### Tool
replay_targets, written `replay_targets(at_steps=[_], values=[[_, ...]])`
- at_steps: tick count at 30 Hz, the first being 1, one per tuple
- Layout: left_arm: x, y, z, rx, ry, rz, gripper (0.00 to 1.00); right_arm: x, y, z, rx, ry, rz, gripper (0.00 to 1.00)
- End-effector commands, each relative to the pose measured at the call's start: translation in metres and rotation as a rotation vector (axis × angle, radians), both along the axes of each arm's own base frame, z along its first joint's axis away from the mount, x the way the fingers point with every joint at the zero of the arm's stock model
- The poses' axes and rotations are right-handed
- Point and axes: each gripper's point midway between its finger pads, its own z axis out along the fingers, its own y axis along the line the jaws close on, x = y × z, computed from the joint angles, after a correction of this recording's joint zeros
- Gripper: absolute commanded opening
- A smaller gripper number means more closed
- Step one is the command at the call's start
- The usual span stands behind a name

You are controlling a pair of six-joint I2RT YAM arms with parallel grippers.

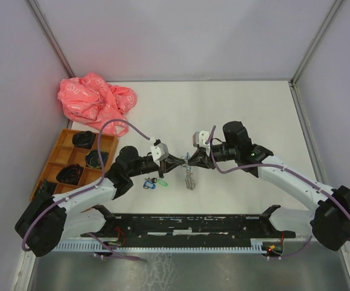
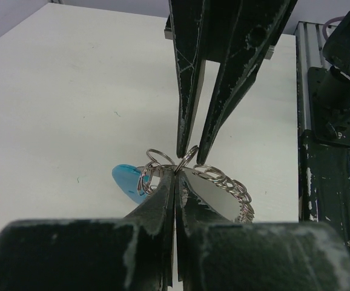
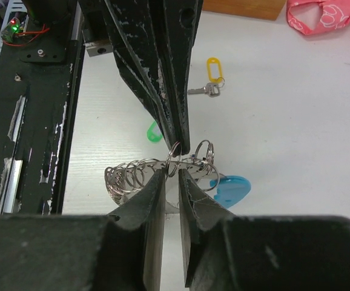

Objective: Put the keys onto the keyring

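**Pose.** Both arms meet over the middle of the table (image 1: 241,115), tips nose to nose. The keyring (image 3: 132,173) is held up between them. Its chain of small rings sags to one side of the pinch point and its light-blue piece (image 3: 231,189) sits on the other.

**Left gripper (image 2: 175,182).** The jaws are fully closed, nipping one small ring at the very tips. I judge this arm carries the keyring.

**Right gripper (image 3: 172,176).** The jaws are parted by a narrow gap and a ring stands in that gap. I cannot tell whether the pads touch it.

**Why held this way (my reading).**
- Lifting the keyring by a single ring lets the rest droop clear.
- That ring is then presented edge-on to the opposite tool.
- Threading a key calls for one arm to fix the ring while the other works at it, hence the close face-off.
- The slack right jaws suggest a regrip or a handover, not a pull.

**Keys.** None looks threaded.
- The yellow key (image 3: 214,68) lies on the table, well apart from the ring.
- The green tag (image 3: 154,132) lies on the table near the left fingers.
- The top view shows a blue key (image 1: 150,183) just beside the green tag.

**Risk.** The ring is thin and could twist out of a tip-only pinch.
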Motion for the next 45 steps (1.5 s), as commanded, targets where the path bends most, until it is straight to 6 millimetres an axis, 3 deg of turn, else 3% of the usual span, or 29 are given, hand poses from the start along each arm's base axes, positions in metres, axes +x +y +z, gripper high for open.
replay_targets(at_steps=[1,12,16,20,24,25,32,39,45], values=[[0.014,0.002,0.037,0.012,-0.067,0.058,0.03,0.004,-0.004,0.015,0.006,-0.061,-0.036,0.26],[0.02,0.004,0.039,0.146,-0.007,0.127,0.03,0.015,-0.006,0.034,0.03,-0.095,-0.111,0.41],[0.025,0.004,0.041,0.147,0.013,0.155,0.03,0.014,-0.003,0.044,0.072,-0.014,-0.153,0.49],[0.031,0.003,0.036,0.15,0.053,0.19,0.03,0.023,-0.008,0.04,0.089,0.118,-0.319,0.51],[0.038,0.006,0.029,0.141,0.14,0.265,0.05,0.048,-0.037,0.017,0.002,0.251,-0.642,0.54],[0.037,0.007,0.024,0.131,0.19,0.284,0.11,0.051,-0.047,0.009,-0.035,0.299,-0.727,0.55],[0.018,-0.003,-0.032,0.168,0.448,0.342,0.29,0.013,-0.071,-0.057,-0.223,0.619,-0.888,0.55],[0.019,-0.017,-0.097,0.3,0.611,0.402,0.32,-0.025,-0.063,-0.103,-0.318,0.811,-0.926,0.51],[0.025,-0.019,-0.132,0.367,0.692,0.461,0.3,-0.048,-0.051,-0.132,-0.388,0.822,-0.913,0.48]])
